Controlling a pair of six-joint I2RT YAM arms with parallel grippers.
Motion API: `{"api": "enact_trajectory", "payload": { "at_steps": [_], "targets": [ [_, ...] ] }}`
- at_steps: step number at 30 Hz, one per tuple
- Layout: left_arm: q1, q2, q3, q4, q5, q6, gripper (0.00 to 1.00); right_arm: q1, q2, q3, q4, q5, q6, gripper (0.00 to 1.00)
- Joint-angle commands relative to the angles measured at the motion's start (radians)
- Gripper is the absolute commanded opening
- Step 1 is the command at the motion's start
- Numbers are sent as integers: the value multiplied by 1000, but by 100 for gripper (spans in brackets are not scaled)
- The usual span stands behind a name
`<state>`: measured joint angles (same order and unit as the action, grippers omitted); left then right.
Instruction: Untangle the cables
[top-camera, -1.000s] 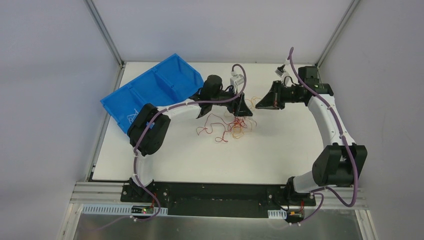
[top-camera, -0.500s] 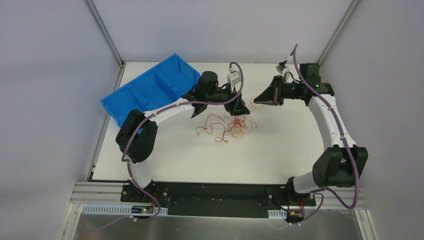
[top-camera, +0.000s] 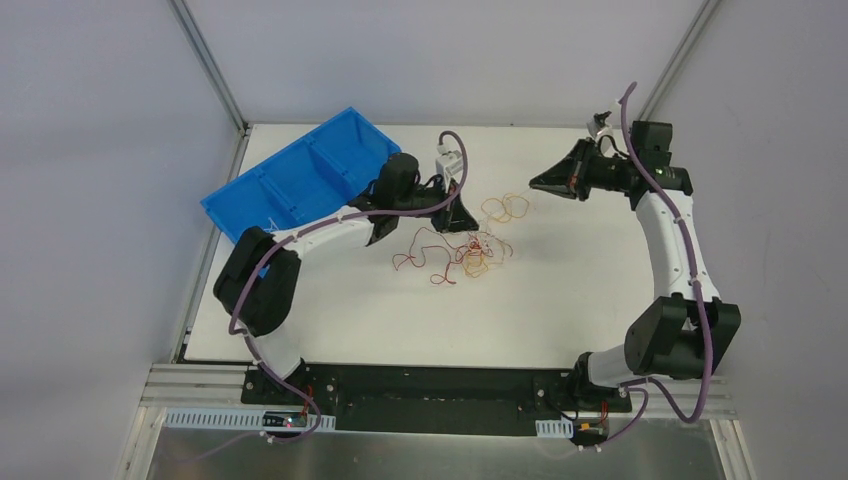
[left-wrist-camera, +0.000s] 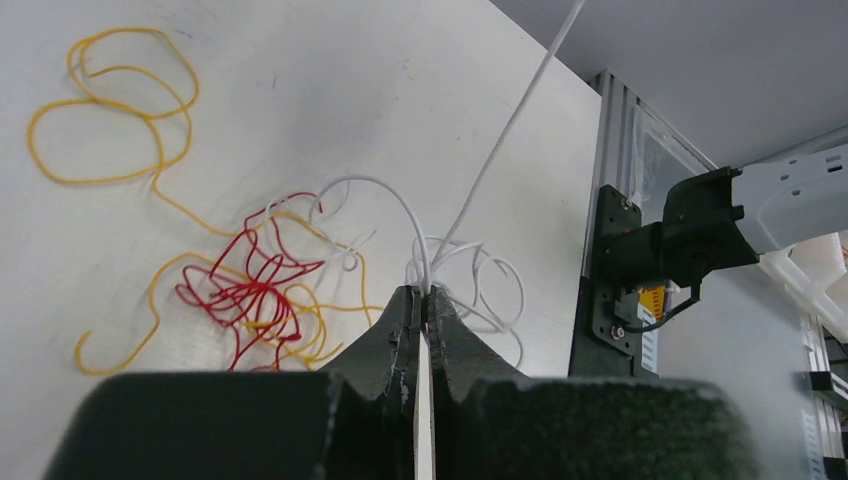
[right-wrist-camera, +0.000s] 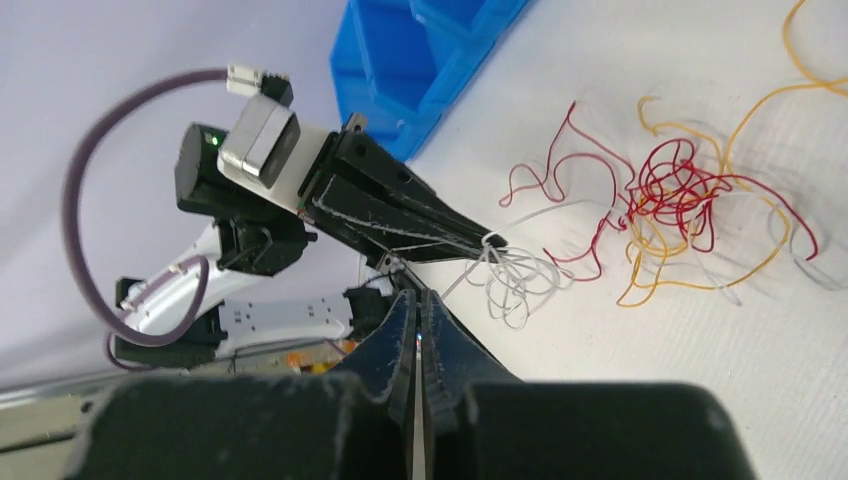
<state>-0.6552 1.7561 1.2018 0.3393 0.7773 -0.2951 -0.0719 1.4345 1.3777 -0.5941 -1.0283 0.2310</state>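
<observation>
Back-left on table (top-camera: 400, 310): blue bin (top-camera: 290, 180) | cables (top-camera: 476, 258) outside it, on table

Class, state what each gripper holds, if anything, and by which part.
Both hold the thin white wire. The left gripper pinches it at its curly loops; the right gripper pinches it farther along, with the span between them taut.

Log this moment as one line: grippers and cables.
left gripper: shut on white cable | right gripper: shut on white cable | white cable: taut between grippers | red cable, yellow cable: tangled together
</observation>
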Motion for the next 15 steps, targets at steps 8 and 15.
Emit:
{"api": "enact_trajectory", "payload": {
  "at_steps": [8,15],
  "targets": [
    [97,-186,-110,-78,118,-46,0,-67,-58,29,-68,118,-184,8],
    [98,-122,4,-10,58,-428,0,161,-133,-70,-83,235,-322,73]
  ]
}}
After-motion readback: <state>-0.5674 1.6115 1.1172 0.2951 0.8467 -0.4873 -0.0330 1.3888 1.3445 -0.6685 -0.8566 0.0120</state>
